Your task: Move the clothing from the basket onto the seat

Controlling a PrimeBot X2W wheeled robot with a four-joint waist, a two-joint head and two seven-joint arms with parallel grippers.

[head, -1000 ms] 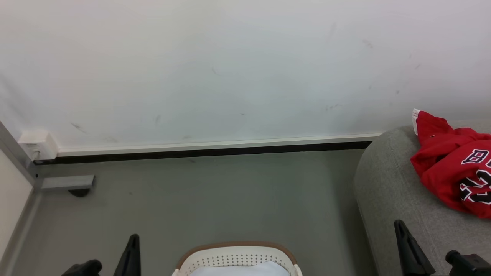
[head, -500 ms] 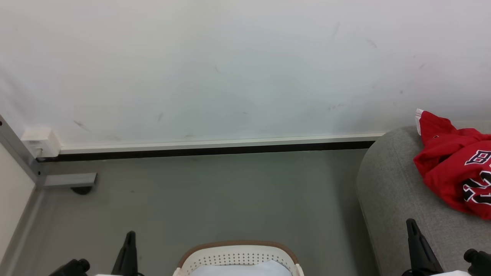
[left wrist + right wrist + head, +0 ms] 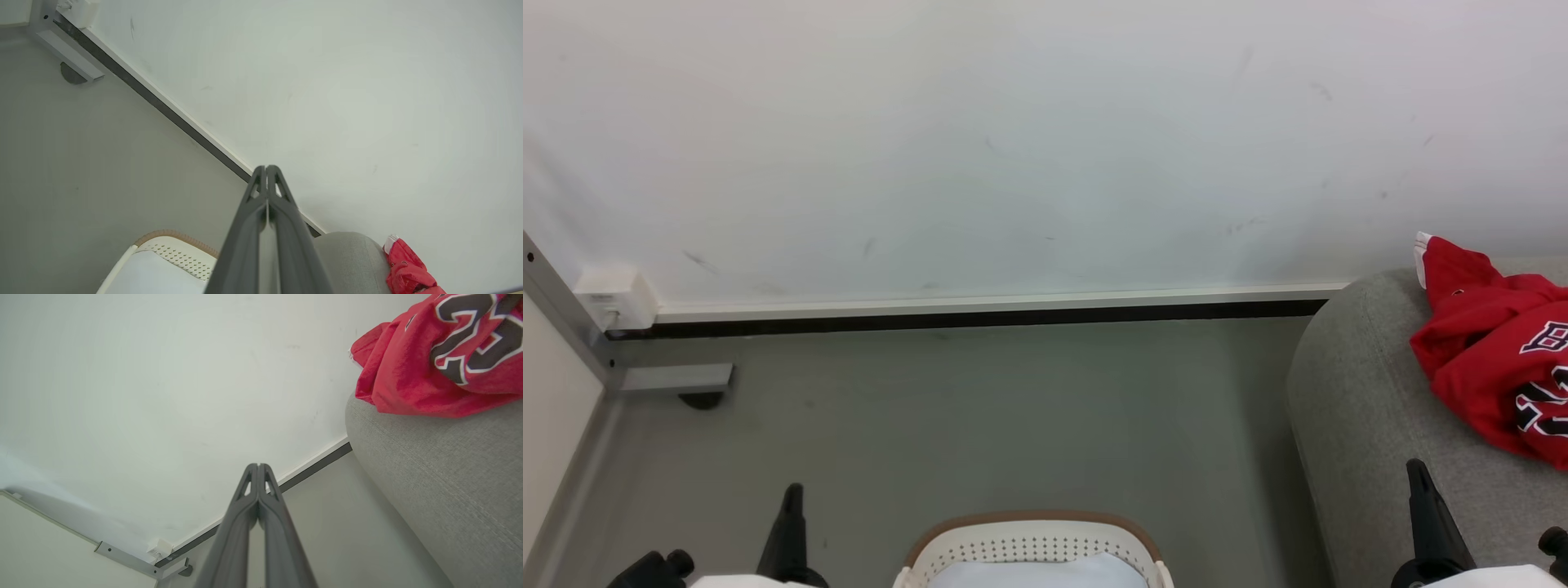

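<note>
Red clothing [image 3: 1499, 367] with dark, white-edged lettering lies crumpled on the light grey seat [image 3: 1364, 408] at the right; the same clothing [image 3: 433, 359] and seat [image 3: 449, 473] appear in the right wrist view. The white perforated basket [image 3: 1033, 549] with a brown rim sits at the bottom centre, its pale lining showing and no red fabric visible in it. My left gripper [image 3: 792, 495] is shut and empty at the basket's left. My right gripper [image 3: 1416, 470] is shut and empty in front of the seat, below the clothing. The left wrist view shows the left gripper [image 3: 266, 167] pointing toward the wall.
A white wall [image 3: 1013, 147] with a dark baseboard [image 3: 964, 322] runs behind the grey floor [image 3: 980, 416]. A grey metal frame leg [image 3: 670, 380] and a white box [image 3: 609, 294] stand at the far left corner.
The head view has shifted slightly, so the scene sits a little to the right. Both grippers have risen slightly in the picture and the right one has moved right. Both stay shut.
</note>
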